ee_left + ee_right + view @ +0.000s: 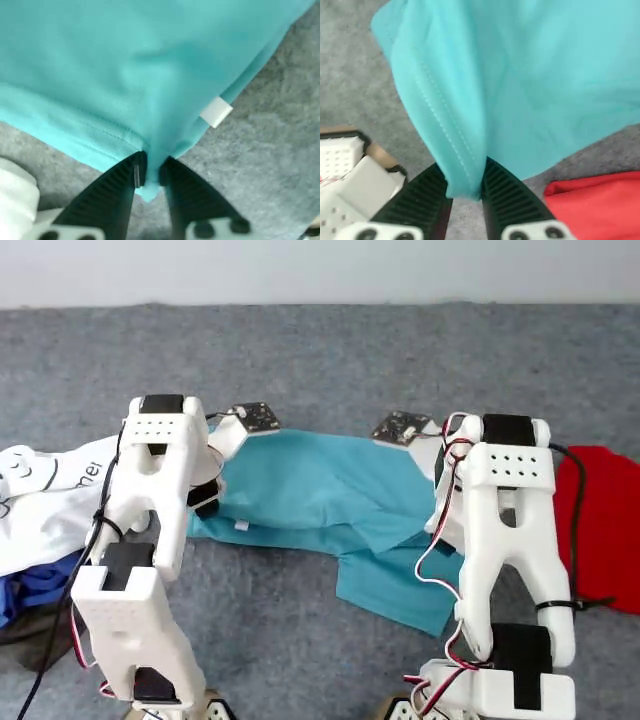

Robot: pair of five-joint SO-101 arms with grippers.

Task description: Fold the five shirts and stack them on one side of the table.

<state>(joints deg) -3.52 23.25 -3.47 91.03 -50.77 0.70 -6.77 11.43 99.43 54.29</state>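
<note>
- Left of the teal shirt point(320, 490), a white shirt point(50, 500) and a blue shirt point(35, 585) lie bunched in a heap on the surface point(300, 350). A wide sweep by the left arm could drag teal cloth onto that heap and tangle them.
- The left pincer point(150, 170) is clamped on a thin pinch of the teal shirt's left hem, near its white tag point(216, 112). Only a small corner of cloth sits between the jaws, so a hard pull could slip it free.
- Between the two arms the teal shirt lies rumpled on the surface, with a flap trailing toward the arm bases. If one side rises faster than the other, the fold would likely come out skewed.
- The right pincer point(465, 170) is closed on a gathered, stitched edge at the teal shirt's right side, and the cloth spreads away from its tips. So bunched a grip could carry extra layers along.
- Just right of the teal shirt lies a red shirt point(605, 520), which a low pass may snag.
</note>
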